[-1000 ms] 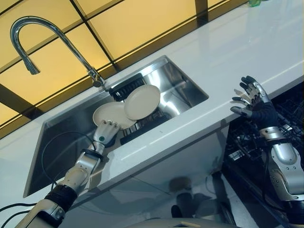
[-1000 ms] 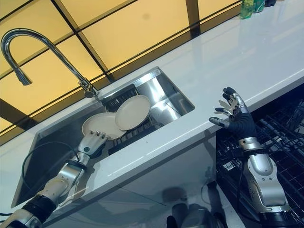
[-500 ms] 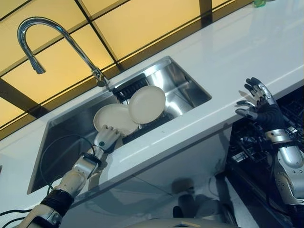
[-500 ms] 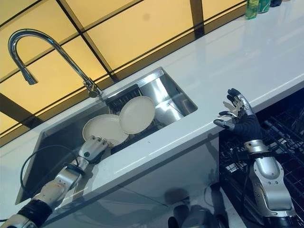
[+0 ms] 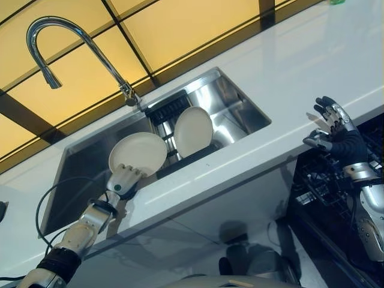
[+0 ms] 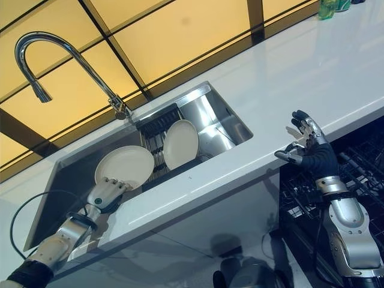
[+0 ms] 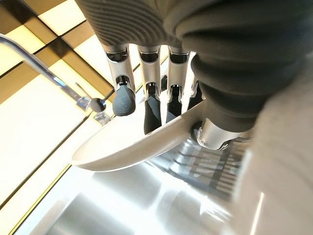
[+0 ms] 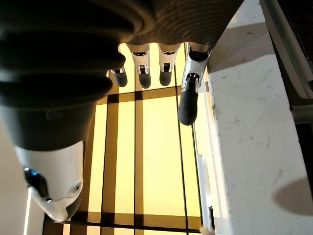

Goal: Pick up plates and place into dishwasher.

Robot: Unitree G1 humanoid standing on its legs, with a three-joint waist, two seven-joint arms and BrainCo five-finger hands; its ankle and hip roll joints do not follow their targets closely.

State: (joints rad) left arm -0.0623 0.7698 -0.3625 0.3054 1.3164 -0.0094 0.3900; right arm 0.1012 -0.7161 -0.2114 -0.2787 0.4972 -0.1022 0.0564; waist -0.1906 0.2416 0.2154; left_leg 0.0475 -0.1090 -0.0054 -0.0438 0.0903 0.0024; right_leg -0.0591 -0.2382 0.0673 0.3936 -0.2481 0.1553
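My left hand (image 5: 123,180) is shut on the lower rim of a cream plate (image 5: 138,154), holding it tilted up over the left part of the steel sink (image 5: 243,111). In the left wrist view the fingers (image 7: 149,105) lie curled over the plate (image 7: 142,149) with the thumb under it. A second cream plate (image 5: 193,131) leans upright in the dark rack inside the sink, apart from the held one. My right hand (image 5: 333,129) hovers open at the counter's front edge, above the dishwasher's dark wire rack (image 6: 366,174); its straight fingers (image 8: 188,98) hold nothing.
A curved chrome faucet (image 5: 72,42) rises behind the sink's left part. The white counter (image 5: 312,66) runs to the right, with a green bottle (image 6: 329,8) at its far end. The open dishwasher sits below the counter at the right.
My left hand has drawn its plate to the left, off the second plate, which now stands alone in the rack. The right hand has hardly moved. The view shifted slightly.
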